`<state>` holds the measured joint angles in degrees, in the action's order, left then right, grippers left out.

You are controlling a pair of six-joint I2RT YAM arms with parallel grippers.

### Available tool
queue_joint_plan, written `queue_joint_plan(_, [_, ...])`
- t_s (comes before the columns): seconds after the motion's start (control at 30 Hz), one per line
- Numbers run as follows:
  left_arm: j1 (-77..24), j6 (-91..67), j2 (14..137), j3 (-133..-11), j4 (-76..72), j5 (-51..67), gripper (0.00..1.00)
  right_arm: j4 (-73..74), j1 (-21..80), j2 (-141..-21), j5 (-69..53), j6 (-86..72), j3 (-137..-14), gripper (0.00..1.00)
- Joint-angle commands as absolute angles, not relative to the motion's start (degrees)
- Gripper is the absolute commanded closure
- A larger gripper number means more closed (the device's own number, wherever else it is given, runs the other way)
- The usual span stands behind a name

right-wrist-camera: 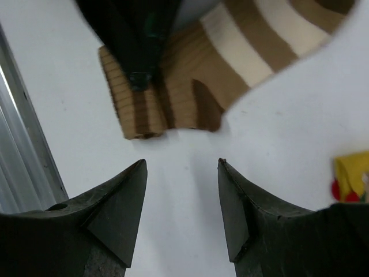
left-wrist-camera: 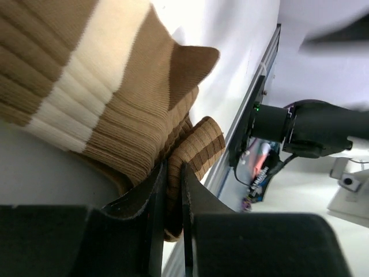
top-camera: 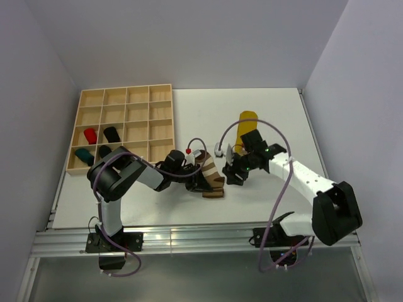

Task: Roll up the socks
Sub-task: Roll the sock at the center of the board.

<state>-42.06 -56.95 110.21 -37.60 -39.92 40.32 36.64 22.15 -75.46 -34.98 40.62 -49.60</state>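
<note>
A brown and white striped sock (top-camera: 211,174) lies partly folded on the white table between the arms. My left gripper (top-camera: 203,184) is shut on its near folded end; in the left wrist view the fingers (left-wrist-camera: 155,196) pinch a brown ribbed fold (left-wrist-camera: 196,144). My right gripper (top-camera: 233,174) is open and empty, just right of that sock, with bare table between its fingertips (right-wrist-camera: 181,167). The sock (right-wrist-camera: 242,52) lies ahead of it, with the left gripper's fingers (right-wrist-camera: 135,34) on it. A mustard yellow sock (top-camera: 248,118) lies flat behind the right arm.
A wooden compartment tray (top-camera: 126,94) stands at the back left. It holds a red roll (top-camera: 90,136), a black roll (top-camera: 112,134), a teal roll (top-camera: 83,155) and another dark roll (top-camera: 104,151). The table's metal front rail (top-camera: 189,236) runs along the near edge.
</note>
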Motion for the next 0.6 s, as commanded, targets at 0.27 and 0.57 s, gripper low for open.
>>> queue_joint_plan(0.27, [-42.28, -56.07, 113.99, -40.25, -16.18, 41.39, 1.00, 24.52, 38.93, -71.01, -26.81, 42.27, -40.43, 0.39])
queue_joint_plan(0.57, [-42.19, -56.07, 114.26, -40.87, -15.03, 42.36, 1.00, 21.27, 45.61, -71.98, -23.20, 42.01, -38.23, 0.38])
